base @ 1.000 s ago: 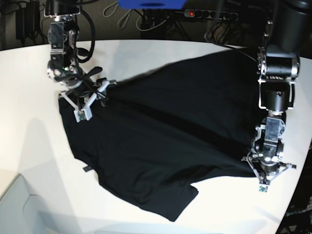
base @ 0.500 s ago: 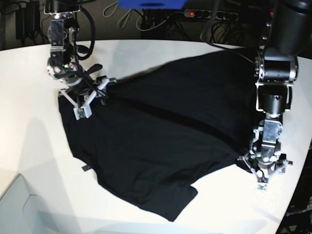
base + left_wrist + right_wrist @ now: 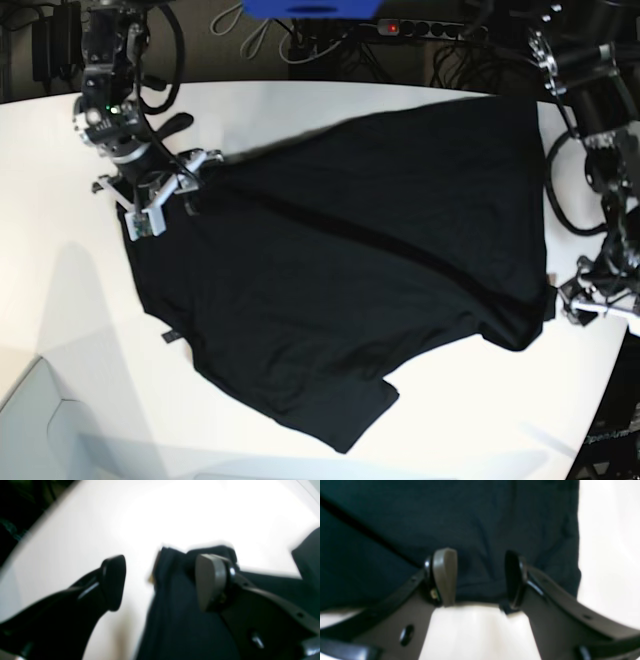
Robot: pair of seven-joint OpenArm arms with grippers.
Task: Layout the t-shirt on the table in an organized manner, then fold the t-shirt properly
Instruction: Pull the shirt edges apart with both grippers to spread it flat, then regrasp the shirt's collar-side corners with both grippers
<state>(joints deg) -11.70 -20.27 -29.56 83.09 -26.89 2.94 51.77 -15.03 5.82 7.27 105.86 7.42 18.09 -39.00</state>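
Two robot claws are in the air near the edges of a plain black cloth t-shirt [image 3: 340, 260], which is lying spread out on the big smooth white table [image 3: 60, 300]. The shirt is lying crooked, with a long fold line running across it and one sleeve pointing toward the near edge. The right claw [image 3: 480, 577] is spread wide at the shirt's corner. Its fingers [image 3: 445, 575] are raised above the cloth edge, with bare white table showing between them. The left claw [image 3: 160, 580] is spread wide too. One grey pad [image 3: 210, 580] is in the air near a bunched corner of the shirt, and the other finger is over bare table. Neither claw is pinching the cloth.
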